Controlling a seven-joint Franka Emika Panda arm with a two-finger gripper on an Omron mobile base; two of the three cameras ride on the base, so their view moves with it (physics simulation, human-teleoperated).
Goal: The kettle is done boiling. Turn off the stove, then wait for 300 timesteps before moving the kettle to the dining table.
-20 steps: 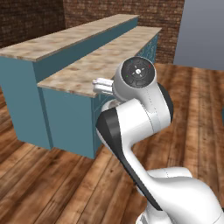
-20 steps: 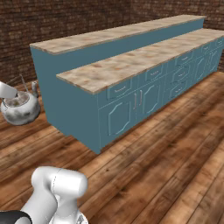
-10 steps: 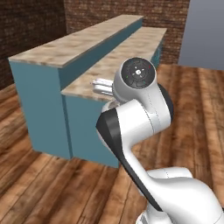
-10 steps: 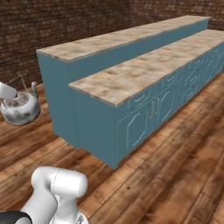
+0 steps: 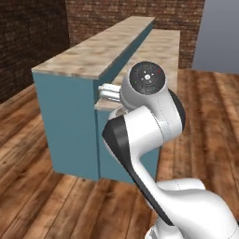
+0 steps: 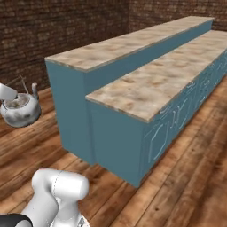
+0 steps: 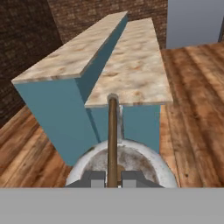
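The small silver kettle (image 6: 20, 110) hangs in the air above the wooden floor, left of the counter's end. In the hand view my gripper (image 7: 112, 178) is shut on the kettle's thin arched handle (image 7: 112, 127), with the rounded kettle body (image 7: 135, 159) right below. The dining table (image 6: 128, 44) is the higher beige marbled top on a plain teal base; it runs away from me and its near end stands just ahead of the kettle (image 7: 65, 65). The stove is out of view.
A lower teal counter with cabinet doors and the same stone top (image 6: 150, 91) adjoins the dining table on the right. Wooden floor (image 6: 186, 177) spreads around. Dark brick walls (image 6: 57, 26) stand behind. My white arm (image 5: 144, 121) blocks the middle of the left base view.
The whole picture has shifted: the base has driven, and the counter's end now stands closer and more head-on. The kettle stays held in the same place relative to the arm.
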